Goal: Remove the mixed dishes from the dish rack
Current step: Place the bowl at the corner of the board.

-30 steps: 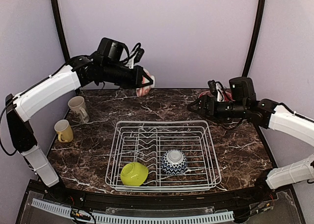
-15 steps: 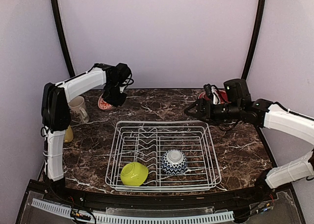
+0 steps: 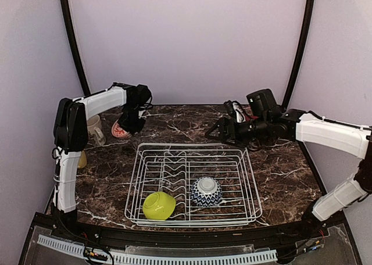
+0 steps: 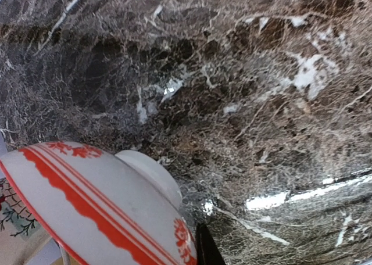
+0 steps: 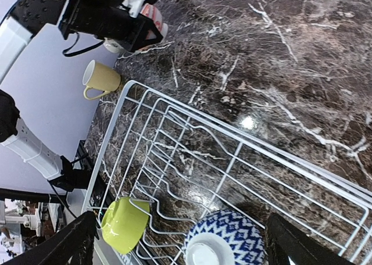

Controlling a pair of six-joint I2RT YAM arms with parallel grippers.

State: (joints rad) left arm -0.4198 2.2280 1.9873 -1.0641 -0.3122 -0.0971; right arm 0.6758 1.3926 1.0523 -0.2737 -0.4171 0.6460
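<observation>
The white wire dish rack (image 3: pixel 138 172) sits mid-table and shows in the right wrist view (image 5: pixel 232 134). It holds a lime bowl (image 3: pixel 158 205) on its side and an upside-down navy-zigzag bowl (image 3: pixel 206 191); both show in the right wrist view, lime (image 5: pixel 125 224) and navy (image 5: pixel 226 242). My left gripper (image 3: pixel 130 125) is shut on the pink-white bowl (image 3: pixel 120 130), tilted low over the table's back left; in the left wrist view the bowl (image 4: pixel 99 207) fills the lower left beside one fingertip (image 4: pixel 206 250). My right gripper (image 3: pixel 212 134) is open and empty over the rack's far rim, also in its wrist view (image 5: pixel 183 247).
A cream mug (image 3: pixel 93 128) stands at the back left. A yellow mug (image 5: pixel 100 79) stands left of the rack, mostly hidden behind the left arm in the top view. Black frame posts rise at both back corners. No plates show clearly.
My left arm has swung the pink-white bowl from high at the back down to the table's back left. My right arm has moved left toward the rack's far rim.
</observation>
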